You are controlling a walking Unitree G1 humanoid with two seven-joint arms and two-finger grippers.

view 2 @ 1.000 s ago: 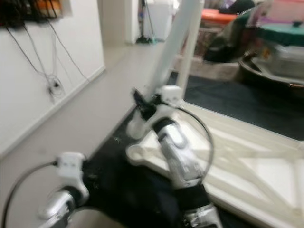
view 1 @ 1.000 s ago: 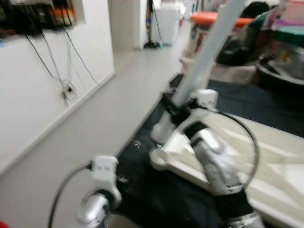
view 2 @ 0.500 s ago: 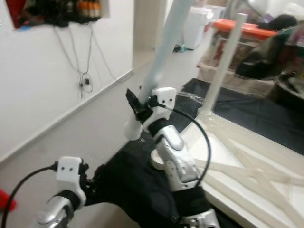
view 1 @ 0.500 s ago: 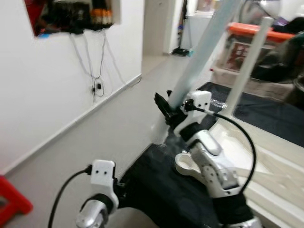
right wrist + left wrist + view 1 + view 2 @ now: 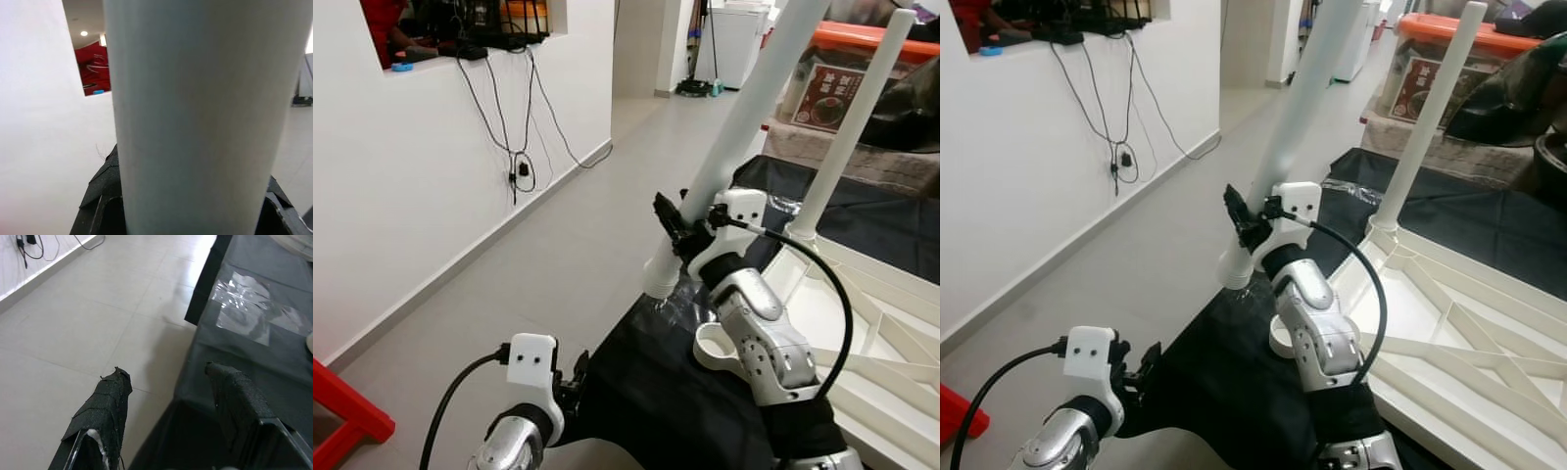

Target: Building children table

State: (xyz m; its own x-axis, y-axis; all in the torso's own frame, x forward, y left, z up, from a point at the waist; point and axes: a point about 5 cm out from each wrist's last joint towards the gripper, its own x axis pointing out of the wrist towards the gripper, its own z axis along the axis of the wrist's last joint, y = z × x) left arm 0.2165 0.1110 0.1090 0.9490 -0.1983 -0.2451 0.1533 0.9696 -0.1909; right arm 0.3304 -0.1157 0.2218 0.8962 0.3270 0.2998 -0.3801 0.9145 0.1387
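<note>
The right gripper (image 5: 671, 223) is clenching the long white cylindrical table leg (image 5: 734, 147), its top cut off, now sharper; the left gripper (image 5: 168, 382) is hanging released.

The right gripper (image 5: 674, 227) grips a long white table leg (image 5: 744, 127) near its lower end, tilted, its foot over the edge of a black mat (image 5: 675, 392). An upturned white tabletop (image 5: 891, 343) lies on the mat with another leg (image 5: 850, 132) standing upright. The left arm (image 5: 524, 411) hangs low near the mat's edge.
</note>
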